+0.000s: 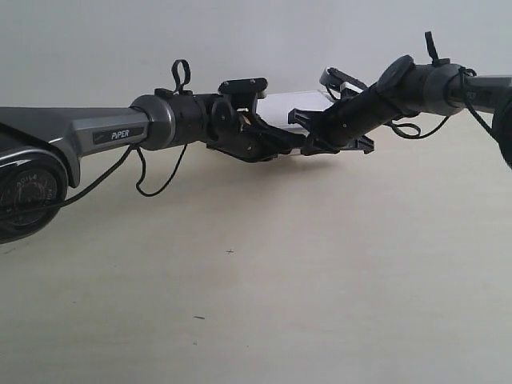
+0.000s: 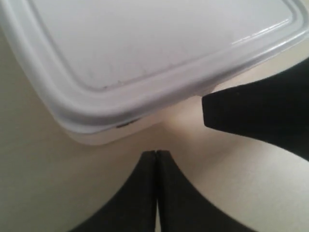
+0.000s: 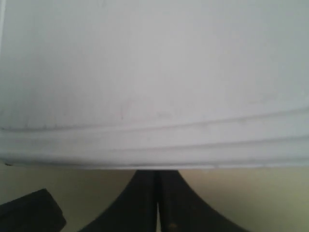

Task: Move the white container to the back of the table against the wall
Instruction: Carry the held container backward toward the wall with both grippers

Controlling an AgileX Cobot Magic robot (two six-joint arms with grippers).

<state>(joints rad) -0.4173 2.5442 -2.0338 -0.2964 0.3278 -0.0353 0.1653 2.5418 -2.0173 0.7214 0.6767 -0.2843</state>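
Observation:
The white container [image 1: 290, 104] lies far back on the table [image 1: 272, 280], close to the wall [image 1: 96, 48], and both arms partly hide it. In the left wrist view its rimmed lid [image 2: 145, 43] shows corner-on. My left gripper [image 2: 156, 152] is shut and empty, just short of the container's side. In the right wrist view the container [image 3: 154, 87] fills most of the picture. My right gripper [image 3: 155, 172] is shut with its tips at the lid's rim. In the exterior view the two grippers [image 1: 300, 140] meet in front of the container.
The other arm's black finger [image 2: 256, 116] shows beside the container in the left wrist view, and a black gripper part [image 3: 29, 212] sits at the right wrist view's corner. Loose cables [image 1: 156, 172] hang from the arm at the exterior view's left. Tiny dark specks [image 1: 230, 252] mark the tabletop.

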